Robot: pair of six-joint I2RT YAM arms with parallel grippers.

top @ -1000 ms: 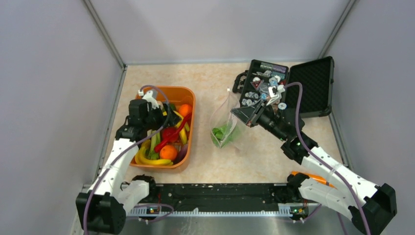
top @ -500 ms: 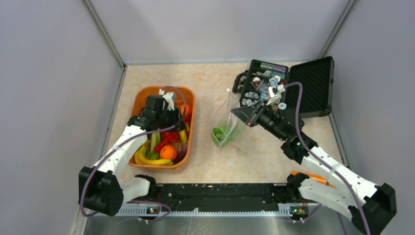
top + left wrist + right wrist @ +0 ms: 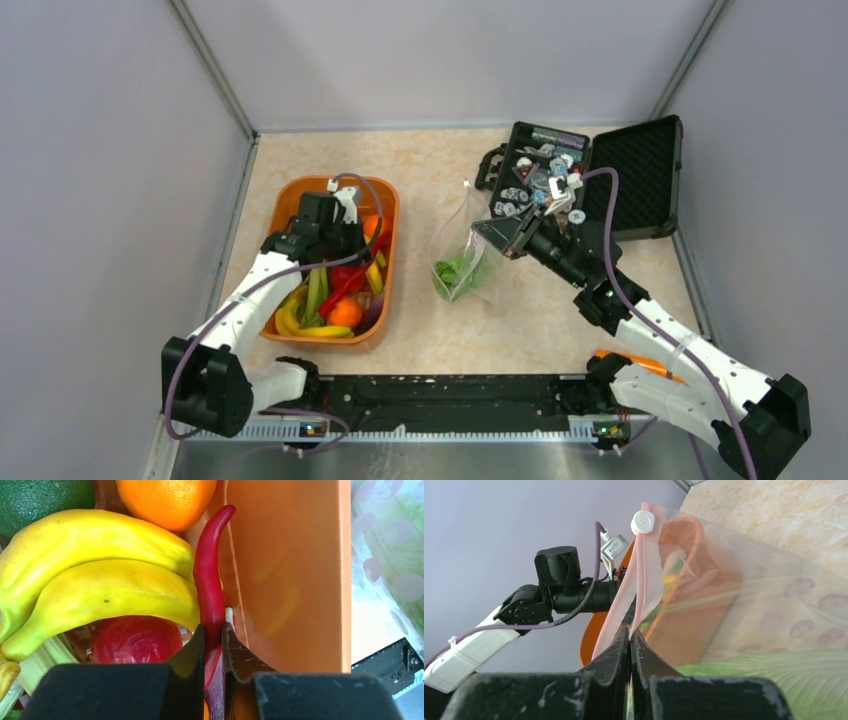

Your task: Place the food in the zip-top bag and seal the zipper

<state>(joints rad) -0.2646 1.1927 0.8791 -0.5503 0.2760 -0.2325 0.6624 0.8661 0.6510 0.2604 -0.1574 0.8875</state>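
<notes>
In the left wrist view, my left gripper (image 3: 213, 630) is shut on a red chilli (image 3: 210, 575) that lies against the orange tub's inner wall (image 3: 295, 580). Yellow bananas (image 3: 100, 575), an orange (image 3: 165, 500) and a red round piece (image 3: 135, 640) lie beside it. From above, the left gripper (image 3: 345, 237) sits inside the tub (image 3: 389, 290). My right gripper (image 3: 630, 632) is shut on the pink zipper (image 3: 640, 580) of the zip-top bag (image 3: 774, 595) and holds its mouth up. A white slider (image 3: 643, 521) sits on the strip's end. A green leafy piece (image 3: 452, 270) lies inside the bag (image 3: 462, 235).
An open black hard case (image 3: 640, 170) with small chips and packets stands at the back right, just behind the right gripper (image 3: 490, 232). Grey walls close in on both sides. Bare tabletop lies between the tub and the bag.
My left gripper has turned and come down a little and its jaws have closed on the red chilli. The right arm and the bag have not moved.
</notes>
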